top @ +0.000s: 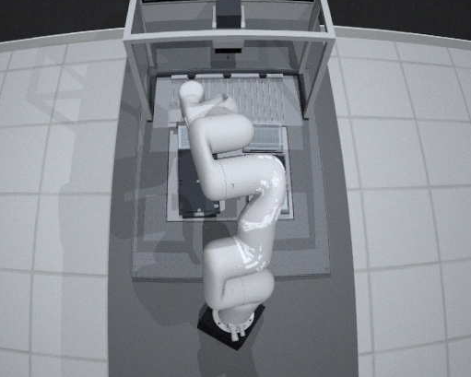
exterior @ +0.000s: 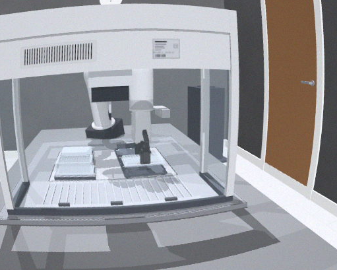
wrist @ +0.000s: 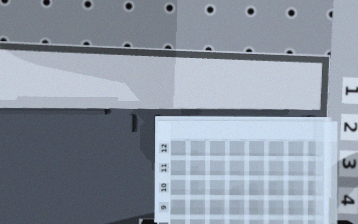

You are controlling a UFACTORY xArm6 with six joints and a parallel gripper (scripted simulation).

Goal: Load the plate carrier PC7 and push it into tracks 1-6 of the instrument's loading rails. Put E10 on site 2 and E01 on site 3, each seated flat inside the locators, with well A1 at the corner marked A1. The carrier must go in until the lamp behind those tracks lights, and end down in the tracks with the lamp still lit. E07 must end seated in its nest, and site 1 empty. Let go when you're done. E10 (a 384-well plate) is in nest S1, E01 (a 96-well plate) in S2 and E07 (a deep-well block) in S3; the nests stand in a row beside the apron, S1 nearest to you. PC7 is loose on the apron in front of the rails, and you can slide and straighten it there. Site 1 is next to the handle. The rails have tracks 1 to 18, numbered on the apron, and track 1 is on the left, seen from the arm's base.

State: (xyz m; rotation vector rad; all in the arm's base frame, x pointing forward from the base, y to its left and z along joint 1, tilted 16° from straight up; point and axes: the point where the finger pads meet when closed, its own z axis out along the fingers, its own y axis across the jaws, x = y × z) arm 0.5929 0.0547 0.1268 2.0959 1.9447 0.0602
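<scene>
My gripper is shut on E01, a pale 96-well plate with column labels 9 to 12 along its left edge. I hold it level and low over the rail end of the dark carrier PC7; I cannot tell if it touches. In the wrist view the carrier's dark deck lies left of the plate, and track numbers 1 to 4 run down the right. From above, the arm hides the gripper; the carrier lies on the apron and a corner of the plate shows.
The nest row beside the apron holds pale plates; one shows from above. The ribbed loading rails lie beyond the carrier, with small dark lamp blocks behind them. The instrument's frame posts flank the rails.
</scene>
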